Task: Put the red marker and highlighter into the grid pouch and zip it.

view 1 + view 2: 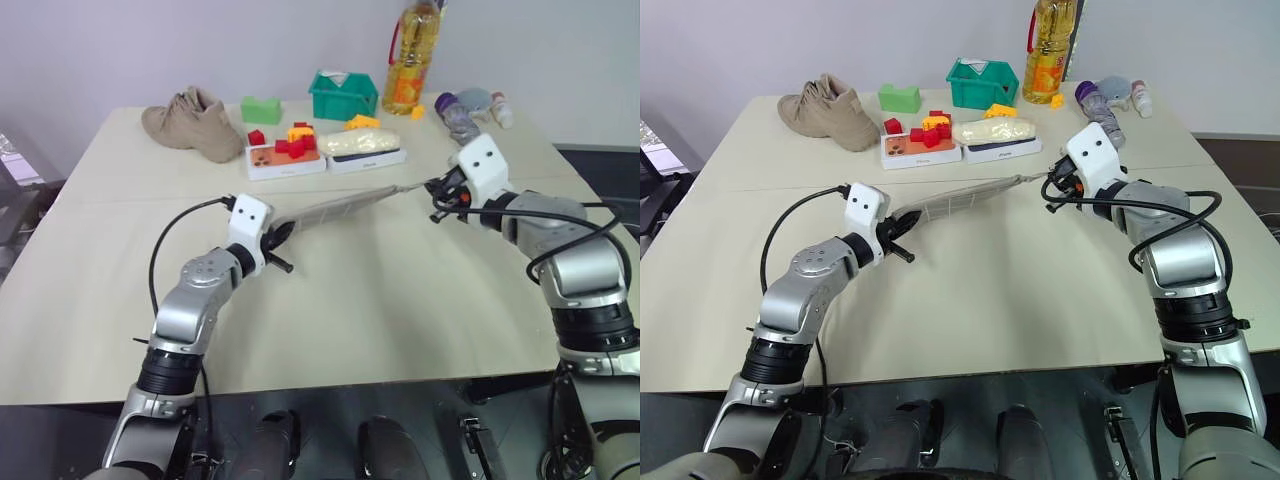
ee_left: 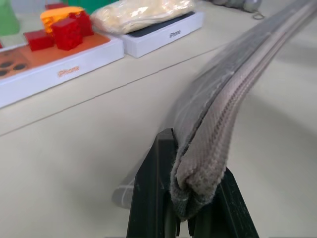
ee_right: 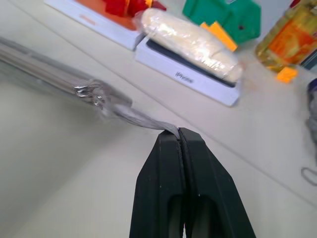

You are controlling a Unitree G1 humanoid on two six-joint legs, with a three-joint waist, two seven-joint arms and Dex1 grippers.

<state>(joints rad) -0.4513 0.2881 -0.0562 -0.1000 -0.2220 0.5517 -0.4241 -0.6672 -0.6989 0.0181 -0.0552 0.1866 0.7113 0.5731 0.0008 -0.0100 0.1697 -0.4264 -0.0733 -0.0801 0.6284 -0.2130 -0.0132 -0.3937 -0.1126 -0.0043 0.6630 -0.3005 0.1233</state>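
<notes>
Two grippers — left gripper (image 2: 190, 218), right gripper (image 3: 181, 136) — stretching grid pouch (image 1: 335, 208) above table (image 1: 400, 310)

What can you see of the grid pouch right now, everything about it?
The grid pouch is a flat grey fabric case with faint white grid lines, seen edge-on, zipper seam up. It hangs stretched above the table between both arms: the left end effector is shut on one end, and the right end effector pinches the thin pull tab at the other. The seam looks closed.

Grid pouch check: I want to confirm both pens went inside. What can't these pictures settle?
- Contents of the grid pouch: fabric hides them in the eye views.
- Pouch's far end: cut off by the left wrist view's edge.
- Zipper tab: blurred in the right wrist view.
</notes>
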